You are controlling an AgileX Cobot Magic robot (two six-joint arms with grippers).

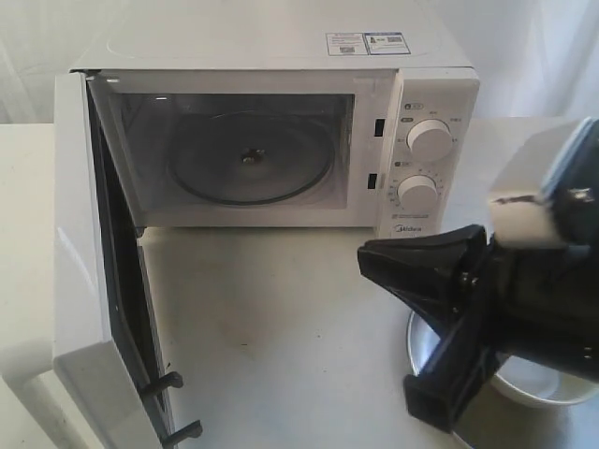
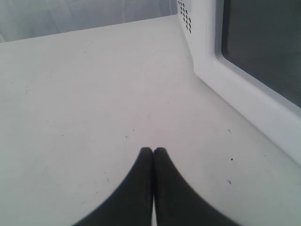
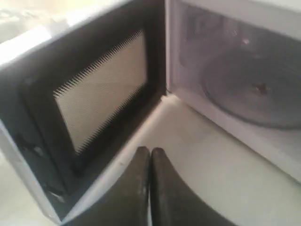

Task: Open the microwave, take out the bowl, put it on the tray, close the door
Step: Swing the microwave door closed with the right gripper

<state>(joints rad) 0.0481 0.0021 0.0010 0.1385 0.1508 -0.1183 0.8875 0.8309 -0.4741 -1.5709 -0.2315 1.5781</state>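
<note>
a: is the microwave (image 1: 281, 42) open?

b: yes. its door (image 1: 80, 234) is swung wide out to the left in the exterior view. you can see the round glass plate (image 1: 251, 157) inside the box.

a: where is the bowl?

b: the bowl (image 1: 543, 385) sits on the tray (image 1: 419, 348), at the front right of the tabletop (image 1: 281, 327). a big black arm is in front of them, so only part of each one shows.

a: what about the right gripper?

b: the right gripper (image 3: 150, 150) is in front of the microwave, close to the tray. its jaws are squeezed together with nothing in them. its camera looks at the inner side of the door and into the open box.

a: and the other one?

b: the left gripper (image 2: 153, 150) hangs over bare tabletop, on the outer side of the door, near the dark window (image 2: 263, 47). its jaws are pressed together too, and they hold nothing.

a: what else is on the front of the microwave?

b: two round white dials, one (image 1: 430, 139) above the other (image 1: 417, 192), on the right side.
</note>
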